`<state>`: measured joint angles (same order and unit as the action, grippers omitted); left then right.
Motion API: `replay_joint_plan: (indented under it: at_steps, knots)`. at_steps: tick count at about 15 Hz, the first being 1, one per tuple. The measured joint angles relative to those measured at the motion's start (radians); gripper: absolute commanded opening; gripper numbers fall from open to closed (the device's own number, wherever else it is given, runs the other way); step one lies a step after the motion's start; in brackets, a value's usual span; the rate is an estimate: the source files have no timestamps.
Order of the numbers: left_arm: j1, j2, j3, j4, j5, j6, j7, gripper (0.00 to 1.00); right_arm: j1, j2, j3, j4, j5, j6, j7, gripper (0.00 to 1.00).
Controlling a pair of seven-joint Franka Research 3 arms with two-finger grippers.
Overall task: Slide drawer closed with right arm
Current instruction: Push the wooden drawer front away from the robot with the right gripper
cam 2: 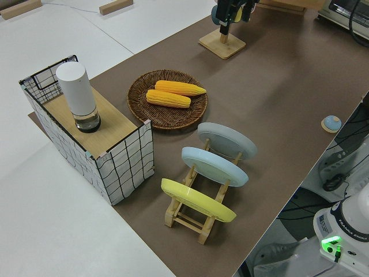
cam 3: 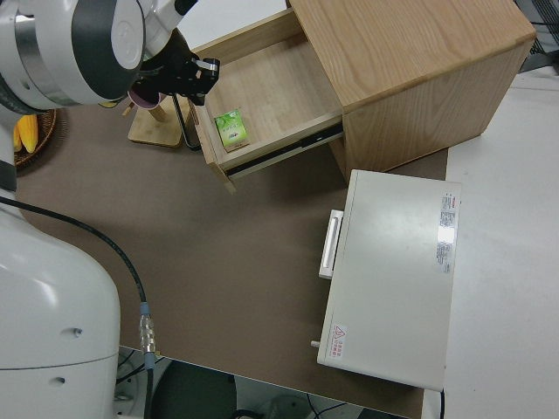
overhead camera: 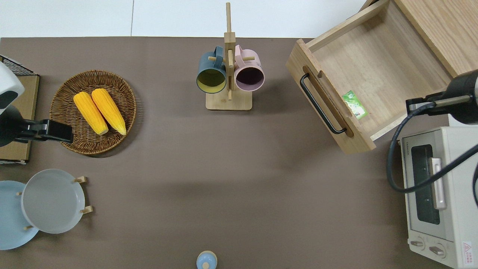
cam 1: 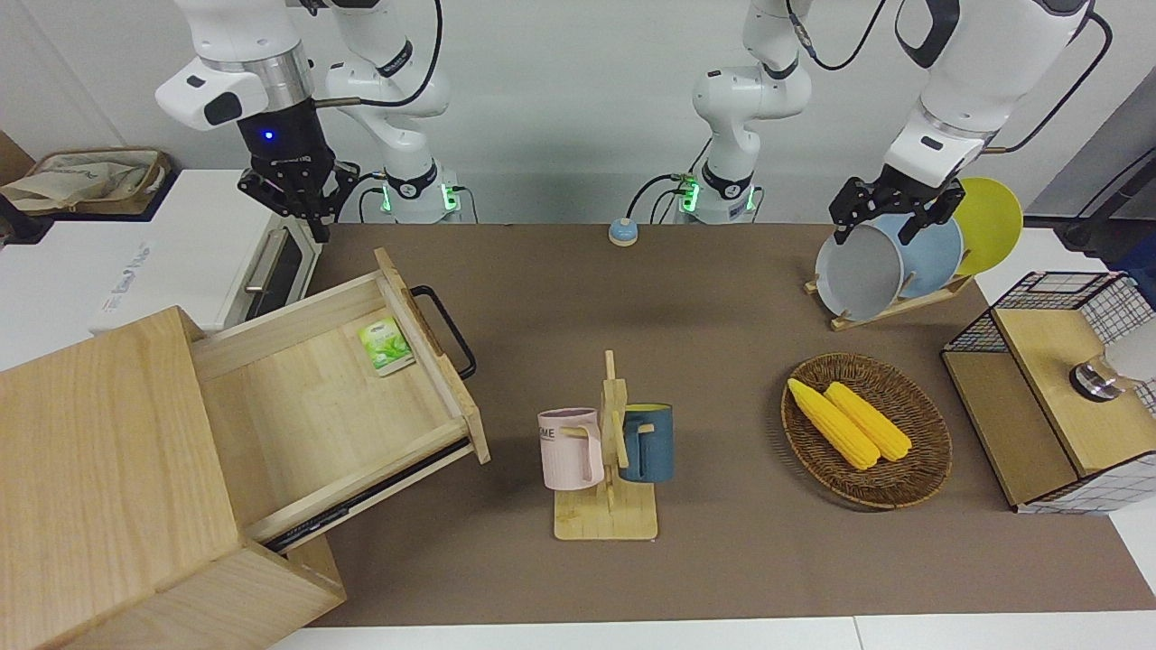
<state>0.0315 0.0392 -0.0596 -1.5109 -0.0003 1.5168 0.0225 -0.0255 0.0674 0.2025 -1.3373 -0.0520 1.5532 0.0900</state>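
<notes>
The drawer (cam 1: 343, 406) stands pulled far out of its cabinet (cam 1: 108, 487) at the right arm's end of the surface. The right gripper (cam 1: 296, 194) hangs clear of it, fingers closed, holding nothing. Pushing one end of the front panel could skew and jam it.

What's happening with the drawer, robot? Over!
Right end effector up in the air, touching nothing. Left arm parked. Drawer wide open, green packet inside. Nothing against its handle.
</notes>
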Motion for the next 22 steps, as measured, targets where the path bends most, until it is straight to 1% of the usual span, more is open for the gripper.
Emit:
replay_joint_plan:
  at_steps: [4, 6, 8, 11, 14, 19, 22]
  knots:
    - [0.0, 0.0, 0.0, 0.0, 0.0, 0.0, 0.0, 0.99, 0.103, 0.0, 0.011, -0.001, -0.001, 0.003, 0.191, 0.0]
    - [0.0, 0.0, 0.0, 0.0, 0.0, 0.0, 0.0, 0.99, 0.144, 0.004, 0.012, -0.002, -0.011, 0.01, 0.28, 0.0]
    - [0.0, 0.0, 0.0, 0.0, 0.0, 0.0, 0.0, 0.99, 0.189, 0.017, 0.013, -0.004, -0.029, 0.023, 0.374, 0.0]
    - [0.0, 0.0, 0.0, 0.0, 0.0, 0.0, 0.0, 0.99, 0.245, 0.045, 0.013, -0.007, -0.045, 0.026, 0.519, 0.0]
    - [0.0, 0.0, 0.0, 0.0, 0.0, 0.0, 0.0, 0.99, 0.271, 0.081, 0.013, -0.01, -0.046, 0.027, 0.662, 0.0]
    - [0.0, 0.0, 0.0, 0.0, 0.0, 0.0, 0.0, 0.99, 0.292, 0.136, 0.014, -0.016, -0.035, 0.043, 0.906, 0.0]
    - [0.0, 0.0, 0.0, 0.0, 0.0, 0.0, 0.0, 0.99, 0.296, 0.178, 0.014, -0.041, -0.032, 0.08, 1.028, 0.0]
